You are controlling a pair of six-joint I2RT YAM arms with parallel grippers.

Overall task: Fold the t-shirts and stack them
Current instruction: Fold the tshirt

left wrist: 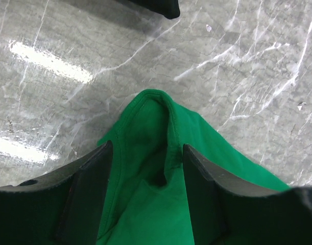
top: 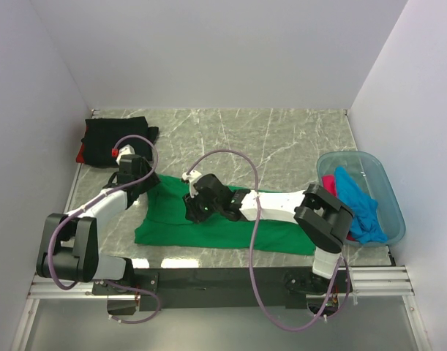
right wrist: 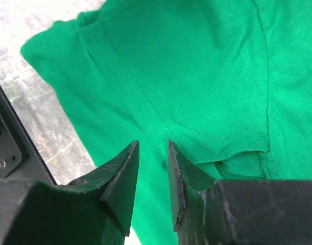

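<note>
Top external view: the green shirt (top: 208,232) lies spread on the worktop (top: 282,146) near its front edge, with both arms over its left half. The left jaws sit at its far-left corner, released and wide apart, with a raised ridge of the hem (left wrist: 156,102) between them. The right jaws hang just over the cloth near a seam (right wrist: 140,94), almost shut. I cannot tell whether they nip any cloth. A black shirt (top: 113,139) lies folded far left, and blue (top: 358,205) and pink (top: 329,183) shirts fill the tub (top: 388,190).
</note>
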